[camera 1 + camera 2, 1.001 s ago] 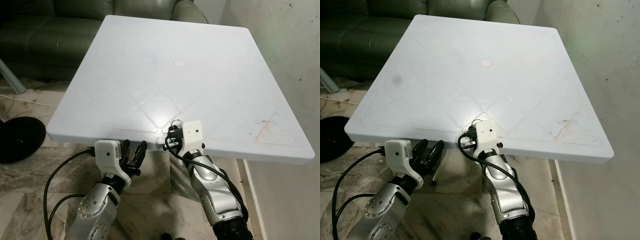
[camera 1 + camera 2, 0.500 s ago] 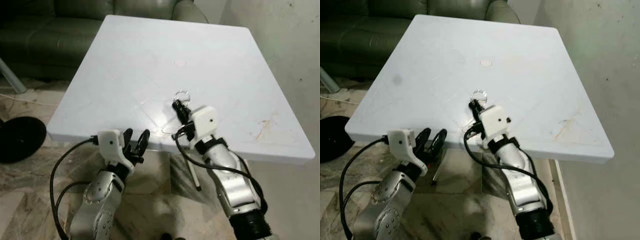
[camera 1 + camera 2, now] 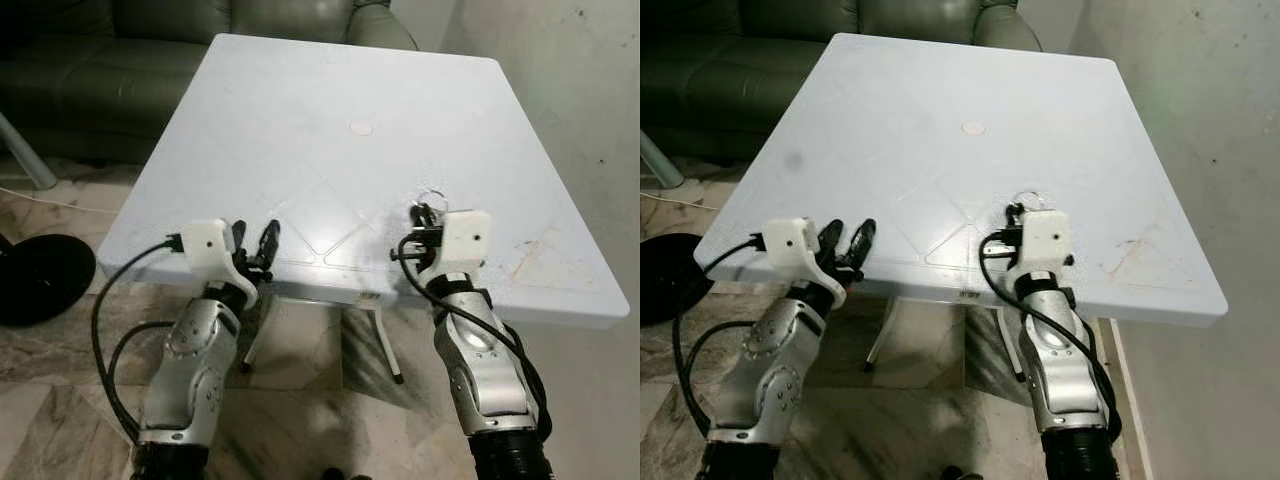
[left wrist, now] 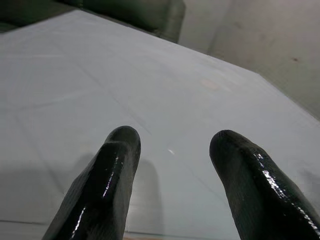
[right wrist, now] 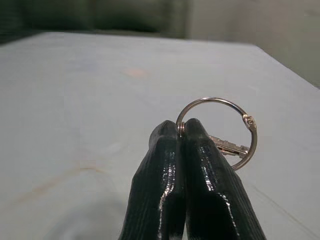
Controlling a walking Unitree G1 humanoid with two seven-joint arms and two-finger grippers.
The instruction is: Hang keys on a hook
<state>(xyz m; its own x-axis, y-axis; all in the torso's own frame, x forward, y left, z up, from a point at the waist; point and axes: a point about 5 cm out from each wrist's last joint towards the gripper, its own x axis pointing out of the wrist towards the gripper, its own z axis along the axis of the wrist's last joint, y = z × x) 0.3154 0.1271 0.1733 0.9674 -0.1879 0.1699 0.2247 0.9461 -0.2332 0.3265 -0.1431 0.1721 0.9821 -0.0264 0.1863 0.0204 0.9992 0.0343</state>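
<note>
Pinching a silver key ring [image 5: 220,131] between its closed jaws, the right gripper [image 3: 421,216] hovers above the near right part of the white counter [image 3: 330,90]. The ring stands up out of the black fingertips [image 5: 182,145], and in the right wrist view a small silver key [image 5: 226,145] hangs on it, lying across the ring's lower part just beside the fingers. From the head camera the ring shows as a thin loop above the white camera housing on that wrist, over the counter's surface rather than resting on it.

The left gripper [image 3: 254,243] is raised at the counter's near left edge, its jaws open and holding nothing; in the left wrist view the two black fingers [image 4: 107,185] stand well apart with bare white counter between them.

The counter is a square white plastic top with faint diagonal moulded lines and a small round cap [image 3: 361,128] near its middle. A brownish smear [image 3: 525,262] marks its near right corner. Thin metal legs [image 3: 385,340] show beneath the near edge. Behind the counter sits a dark green leather sofa [image 3: 110,50], and a pale wall [image 3: 570,90] runs along the right. The floor [image 3: 50,400] is marbled stone tile, with a round black object [image 3: 35,275] lying on it at the left.
</note>
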